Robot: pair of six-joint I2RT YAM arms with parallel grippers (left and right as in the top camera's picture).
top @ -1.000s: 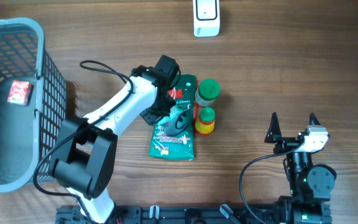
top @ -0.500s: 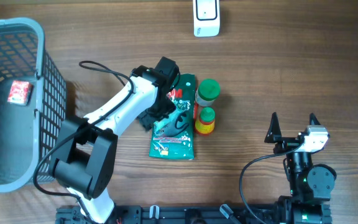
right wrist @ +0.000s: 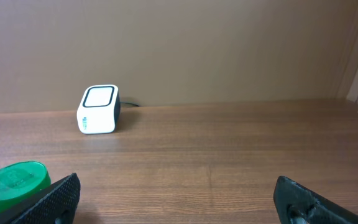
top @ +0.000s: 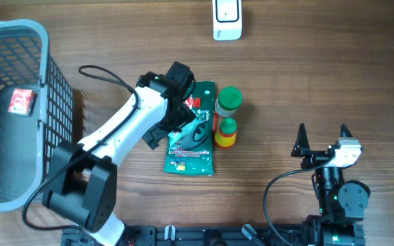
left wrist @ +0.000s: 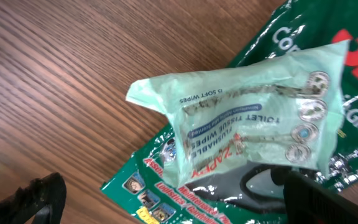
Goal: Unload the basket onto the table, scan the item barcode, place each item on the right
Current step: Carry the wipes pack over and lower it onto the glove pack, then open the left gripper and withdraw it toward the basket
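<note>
A pale green pack of wipes lies on a dark green glove packet, a little left of the table's middle. In the overhead view the wipes rest on the packet. My left gripper hangs just over them, open, its fingers spread wide on either side and holding nothing. From above, that gripper sits at the packet's left edge. The white scanner stands at the far edge, also seen as the scanner from the right wrist. My right gripper rests open and empty near the front right.
A green-capped bottle and a small yellow bottle stand just right of the packets. A grey mesh basket fills the left side, with a red item inside. The left arm's cable loops above the table.
My left gripper has gone from shut to wide open, letting go of the wipes pack, which now lies on the green packet. The left arm shifted slightly left. The right arm is still.
</note>
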